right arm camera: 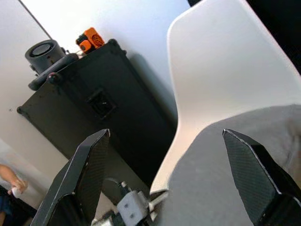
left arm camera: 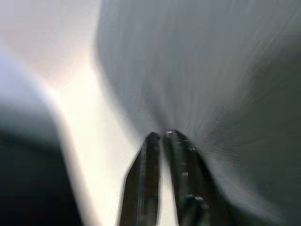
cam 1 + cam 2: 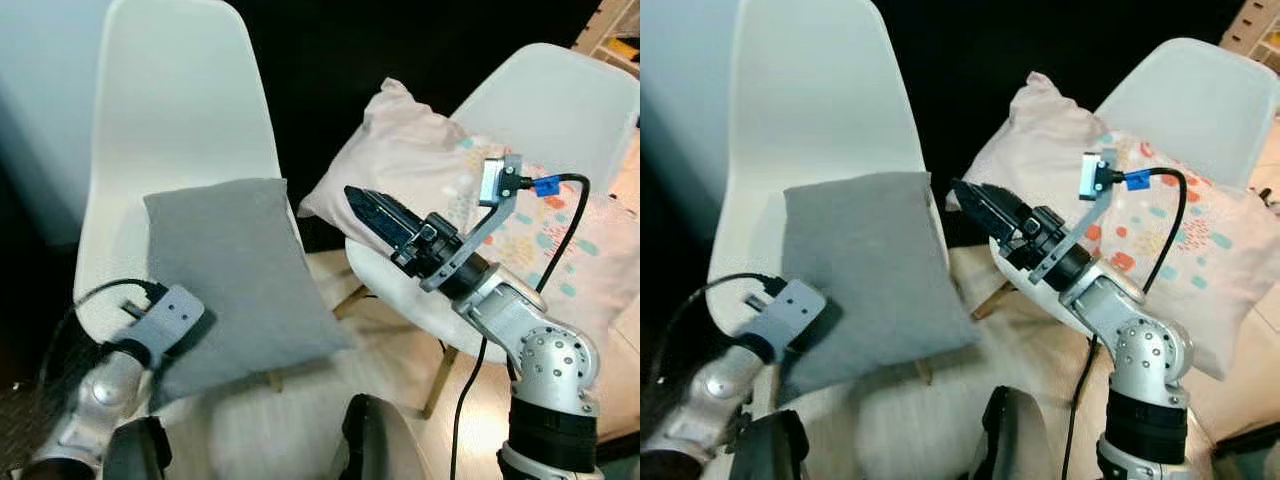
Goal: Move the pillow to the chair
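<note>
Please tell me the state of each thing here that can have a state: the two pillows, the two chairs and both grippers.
Grey pillow: on left chair, hanging over its front edge.
Patterned pillow: on right chair.
Left chair: upright, holding the grey pillow.
Right chair: upright, holding the patterned pillow.
Left gripper: fingers shut, pinching grey pillow.
Right gripper: fingers open, holding nothing, between the chairs.

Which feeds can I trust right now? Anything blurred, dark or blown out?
Left eye view: mostly sharp, grey pillow on the left chair reads clearly, background black. Right eye view: the same. Left wrist view: heavily smeared, bright streak beside grey fabric, the left gripper with fingers close together on it. Right wrist view: crisp, right gripper wide open, white chair back bright.
</note>
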Robot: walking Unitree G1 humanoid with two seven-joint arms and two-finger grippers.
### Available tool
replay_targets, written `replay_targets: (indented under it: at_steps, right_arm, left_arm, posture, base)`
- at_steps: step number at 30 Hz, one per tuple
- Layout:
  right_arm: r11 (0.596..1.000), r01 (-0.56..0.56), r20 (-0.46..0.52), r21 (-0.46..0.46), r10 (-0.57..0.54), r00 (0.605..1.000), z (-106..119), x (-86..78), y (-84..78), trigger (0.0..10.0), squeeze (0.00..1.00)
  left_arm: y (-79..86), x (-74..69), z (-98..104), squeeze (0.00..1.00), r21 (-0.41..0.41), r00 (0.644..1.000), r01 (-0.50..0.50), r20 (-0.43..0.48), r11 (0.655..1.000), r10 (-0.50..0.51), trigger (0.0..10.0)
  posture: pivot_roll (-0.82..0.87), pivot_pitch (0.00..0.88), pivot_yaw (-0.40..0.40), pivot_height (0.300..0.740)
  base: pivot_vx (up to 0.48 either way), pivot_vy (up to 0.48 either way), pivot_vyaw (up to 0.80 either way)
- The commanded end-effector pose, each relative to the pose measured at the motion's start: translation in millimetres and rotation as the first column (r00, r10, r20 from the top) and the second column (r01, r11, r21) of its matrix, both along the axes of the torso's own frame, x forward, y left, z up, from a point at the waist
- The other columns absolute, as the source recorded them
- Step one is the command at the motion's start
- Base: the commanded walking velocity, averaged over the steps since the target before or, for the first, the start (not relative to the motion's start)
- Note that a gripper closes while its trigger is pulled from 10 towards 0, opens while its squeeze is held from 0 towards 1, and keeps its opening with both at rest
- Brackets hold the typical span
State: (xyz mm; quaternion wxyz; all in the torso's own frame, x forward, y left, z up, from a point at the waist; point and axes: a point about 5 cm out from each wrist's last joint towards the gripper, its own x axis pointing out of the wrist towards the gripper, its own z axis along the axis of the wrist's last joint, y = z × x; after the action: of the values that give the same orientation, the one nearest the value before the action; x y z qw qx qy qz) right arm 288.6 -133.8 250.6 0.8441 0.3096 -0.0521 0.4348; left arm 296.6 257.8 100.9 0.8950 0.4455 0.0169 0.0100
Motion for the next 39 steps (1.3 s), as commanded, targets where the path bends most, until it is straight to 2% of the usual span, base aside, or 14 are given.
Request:
replay_targets:
  at_steps: [1,5,15,16,18,19,20,21,22,25,28,30,31,39]
  right_arm:
    - [1.000,0.001,0.014,-0.003,-0.001,1.000,5,-3.9,-1.7,10.0,0.00]
    - [1.000,0.002,0.007,0.014,-0.002,1.000,7,-3.7,0.3,10.0,0.00]
    - [1.000,0.003,0.001,0.027,-0.003,1.000,8,-2.6,2.7,10.0,0.00]
    - [0.999,0.009,-0.001,0.032,-0.009,1.000,7,-2.1,3.0,10.0,0.00]
    - [0.999,0.011,-0.001,0.032,-0.011,1.000,7,-1.9,3.2,10.0,0.00]
    - [0.999,0.012,-0.003,0.034,-0.012,1.000,6,-1.8,3.3,10.0,0.00]
    - [0.999,0.012,-0.003,0.034,-0.012,1.000,6,-1.8,3.3,10.0,0.00]
    - [0.999,0.013,-0.004,0.036,-0.013,1.000,6,-1.8,3.5,10.0,0.00]
    - [0.999,0.014,-0.005,0.036,-0.014,1.000,6,-1.5,4.1,10.0,0.00]
    - [0.999,0.015,-0.005,0.038,-0.015,1.000,6,-0.9,4.8,10.0,0.00]
    - [0.999,0.015,-0.004,0.039,-0.015,1.000,7,-0.7,4.7,10.0,0.00]
    - [0.999,0.016,-0.006,0.039,-0.016,1.000,6,0.1,3.8,10.0,0.00]
    - [0.999,0.018,-0.011,0.035,-0.018,1.000,5,2.1,2.3,10.0,0.00]
    - [0.999,0.029,-0.010,0.030,-0.029,1.000,4,6.3,-0.5,10.0,0.00]
  left_arm:
    - [16.6,-6.4,-8,0.00,0.105,0.995,-0.090,-0.026,0.990,0.093,0.0]
    - [57.6,-7.5,32,0.00,0.341,0.959,-0.278,0.151,0.898,0.240,0.0]
    - [73.4,-2.8,91,0.00,0.403,0.880,-0.417,0.403,0.815,0.251,0.0]
    - [42.4,8.2,95,0.00,0.126,0.903,-0.236,0.395,0.963,0.170,0.0]
    - [27.7,11.4,94,0.00,-0.008,0.917,-0.132,0.379,0.991,0.126,0.0]
    - [14.5,13.1,88,0.00,-0.182,0.932,-0.059,0.343,0.982,0.120,10.0]
    - [14.5,13.1,88,0.00,-0.182,0.932,-0.059,0.343,0.982,0.120,10.0]
    - [7.4,13.6,84,0.00,-0.278,0.941,-0.034,0.314,0.960,0.124,10.0]
    - [0.7,10.0,74,1.00,-0.519,0.947,-0.056,0.244,0.853,0.210,10.0]
    - [-16.7,-4.9,60,1.00,-0.800,0.957,-0.067,0.116,0.596,0.265,10.0]
    - [-18.7,-8.0,60,1.00,-0.811,0.958,-0.068,0.110,0.581,0.266,10.0]
    - [-19.3,-18.4,59,1.00,-0.862,0.946,-0.085,0.088,0.500,0.312,10.0]
    - [-18.8,-45.0,52,1.00,-0.932,0.904,-0.146,0.011,0.333,0.428,10.0]
    - [-28.1,-89.1,50,1.00,-0.963,0.840,-0.204,-0.081,0.175,0.537,10.0]
  posture:
    - [-0.13,0.210,-0.218,0.301]
    - [-0.12,0.208,-0.210,0.301]
    - [-0.10,0.206,-0.196,0.301]
    - [-0.09,0.204,-0.186,0.301]
    - [-0.09,0.204,-0.186,0.301]
    - [-0.09,0.204,-0.184,0.301]
    - [-0.09,0.204,-0.184,0.301]
    - [-0.09,0.204,-0.184,0.301]
    - [-0.09,0.204,-0.177,0.301]
    - [-0.08,0.205,-0.177,0.301]
    - [-0.08,0.205,-0.177,0.301]
    - [-0.07,0.206,-0.178,0.301]
    - [-0.07,0.206,-0.176,0.301]
    - [-0.03,0.205,-0.167,0.301]
  base:
    - [0.000,0.000,0.00]
    - [0.000,0.000,0.00]
    - [0.000,0.000,0.00]
    - [0.000,0.000,0.00]
    - [0.000,0.000,0.00]
    - [0.000,0.000,0.00]
    - [0.000,0.000,0.00]
    - [0.000,0.000,0.00]
    - [0.000,0.000,0.00]
    - [0.000,0.000,0.00]
    - [0.000,0.000,0.00]
    - [0.000,0.000,0.00]
    - [0.000,0.000,0.00]
    - [0.000,0.000,0.00]
